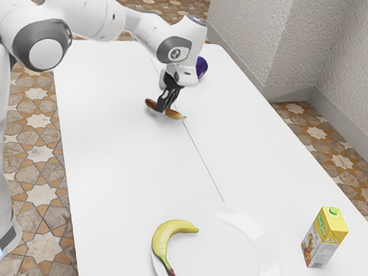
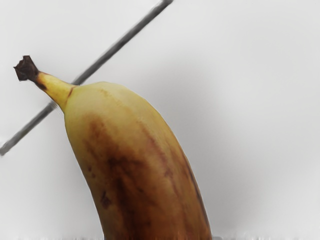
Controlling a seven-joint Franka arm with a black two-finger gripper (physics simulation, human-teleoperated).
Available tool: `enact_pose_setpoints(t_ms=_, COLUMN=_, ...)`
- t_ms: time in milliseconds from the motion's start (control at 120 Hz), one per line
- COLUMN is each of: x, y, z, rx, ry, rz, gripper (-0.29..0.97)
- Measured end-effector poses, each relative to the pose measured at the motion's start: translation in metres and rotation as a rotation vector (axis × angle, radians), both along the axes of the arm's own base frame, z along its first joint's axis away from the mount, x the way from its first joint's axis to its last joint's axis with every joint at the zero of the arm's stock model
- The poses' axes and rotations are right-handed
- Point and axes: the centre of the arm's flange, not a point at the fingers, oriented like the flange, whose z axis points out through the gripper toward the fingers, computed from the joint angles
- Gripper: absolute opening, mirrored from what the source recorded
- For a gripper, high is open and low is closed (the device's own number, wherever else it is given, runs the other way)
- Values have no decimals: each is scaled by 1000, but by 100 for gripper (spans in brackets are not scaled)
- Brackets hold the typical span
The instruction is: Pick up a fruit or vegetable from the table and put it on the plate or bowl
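On the near side of the desk (image 1: 111, 181), a yellow banana (image 1: 169, 236) lay across the rim of a white plate (image 1: 239, 255), which was hard to pick out against the white top and was cut off at the lower edge. Farther back, the hand (image 1: 164, 106) stood down over a brown-spotted banana (image 1: 176, 114) (image 2: 135, 175) lying by the desk's seam, hiding its middle. I could not tell whether the hand had closed on it. A purple thing (image 1: 202, 66) showed half-hidden behind the wrist. At the exterior view's right stood a juice carton (image 1: 323, 237), its print too small to read.
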Motion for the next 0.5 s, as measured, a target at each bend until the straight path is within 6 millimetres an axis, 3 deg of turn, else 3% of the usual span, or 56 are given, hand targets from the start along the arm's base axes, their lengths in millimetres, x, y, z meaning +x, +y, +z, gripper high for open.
enact_pose_setpoints(t_ms=75, x=3, y=-6, z=25, rx=6, ry=-45, rz=-15, gripper=14)
enact_pose_setpoints(t_ms=242, x=9, y=-47, z=79, rx=1, ry=-129, rz=-95, gripper=14)
enact_pose_setpoints(t_ms=358, x=8, y=-110, z=107, rx=-25, ry=-148, rz=-215, gripper=14)
enact_pose_setpoints(t_ms=500, x=1, y=-198, z=120, rx=-51, ry=-120, rz=-380, gripper=14)
